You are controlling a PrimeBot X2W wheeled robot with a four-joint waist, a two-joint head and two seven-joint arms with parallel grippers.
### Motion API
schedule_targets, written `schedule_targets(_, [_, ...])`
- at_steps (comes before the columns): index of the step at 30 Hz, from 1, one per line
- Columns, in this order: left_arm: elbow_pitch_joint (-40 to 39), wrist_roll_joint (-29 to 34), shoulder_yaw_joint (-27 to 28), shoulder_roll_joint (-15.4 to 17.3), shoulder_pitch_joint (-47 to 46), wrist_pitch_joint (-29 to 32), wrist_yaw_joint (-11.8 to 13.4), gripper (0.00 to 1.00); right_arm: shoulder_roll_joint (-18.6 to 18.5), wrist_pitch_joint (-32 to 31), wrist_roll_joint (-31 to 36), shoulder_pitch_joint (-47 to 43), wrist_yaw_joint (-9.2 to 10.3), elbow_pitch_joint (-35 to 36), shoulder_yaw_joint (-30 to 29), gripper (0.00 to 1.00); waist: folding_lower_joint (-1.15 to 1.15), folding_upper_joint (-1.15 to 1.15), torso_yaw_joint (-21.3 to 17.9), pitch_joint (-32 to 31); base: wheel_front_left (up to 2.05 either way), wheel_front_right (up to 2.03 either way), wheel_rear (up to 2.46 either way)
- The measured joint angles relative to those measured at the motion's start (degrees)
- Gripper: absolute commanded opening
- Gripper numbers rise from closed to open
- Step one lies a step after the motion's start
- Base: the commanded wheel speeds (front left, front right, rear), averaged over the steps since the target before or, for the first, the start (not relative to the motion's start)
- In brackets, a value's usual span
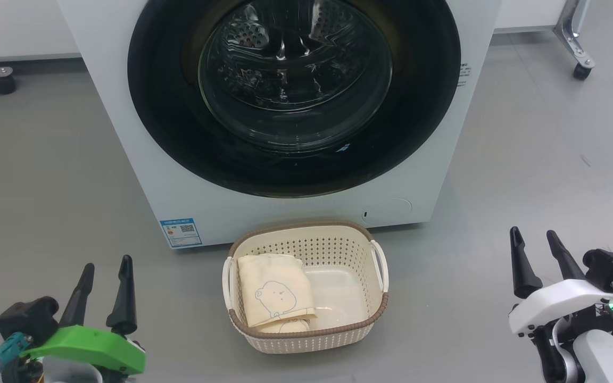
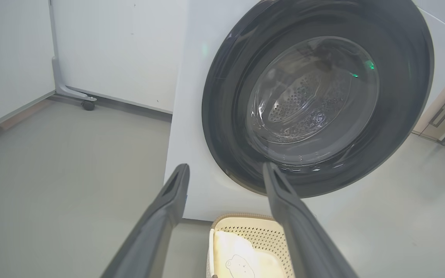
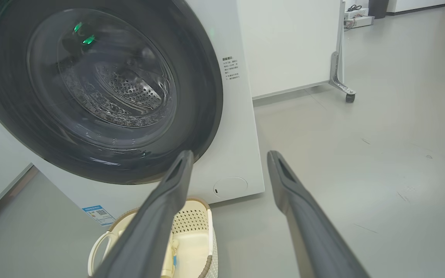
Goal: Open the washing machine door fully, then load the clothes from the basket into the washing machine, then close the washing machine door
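Note:
The white washing machine (image 1: 125,133) stands straight ahead with its round black-rimmed door (image 1: 168,133) flush against the front. In front of it on the floor sits the cream basket (image 1: 306,340) holding folded cream clothes (image 1: 272,295) with a bear outline. My left gripper (image 1: 105,268) is open at the lower left, well apart from the basket. My right gripper (image 1: 534,238) is open at the lower right, also clear of it. The door (image 2: 222,127) and the basket (image 2: 261,231) show past my left fingers (image 2: 168,208). The right wrist view shows the door (image 3: 199,96) and the basket (image 3: 191,220).
A blue label sticker (image 1: 180,232) sits low on the washer's front. White panels on castor feet (image 1: 582,72) stand behind the washer on both sides. Grey floor (image 1: 524,159) stretches to the right and left of the machine.

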State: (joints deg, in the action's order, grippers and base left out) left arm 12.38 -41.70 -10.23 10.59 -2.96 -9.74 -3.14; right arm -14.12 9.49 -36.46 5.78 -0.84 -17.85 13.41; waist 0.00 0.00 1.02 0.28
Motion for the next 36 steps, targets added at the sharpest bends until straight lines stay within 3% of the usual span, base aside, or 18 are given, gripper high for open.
schedule_targets(22, [1.0,14.89,-1.7,-0.55,0.0,-4.55,4.43,1.0,-0.55,4.48,14.04,0.92,3.55,-2.09,5.21,1.0,0.0,0.0,0.18,-0.15,0.0,0.0,0.0])
schedule_targets(36, [2.09,15.24,-1.11,-1.25,-0.01,-4.63,4.43,1.0,-0.42,4.53,14.49,0.85,4.07,-2.32,4.64,1.0,0.0,0.0,-0.03,0.02,0.0,0.0,0.0])
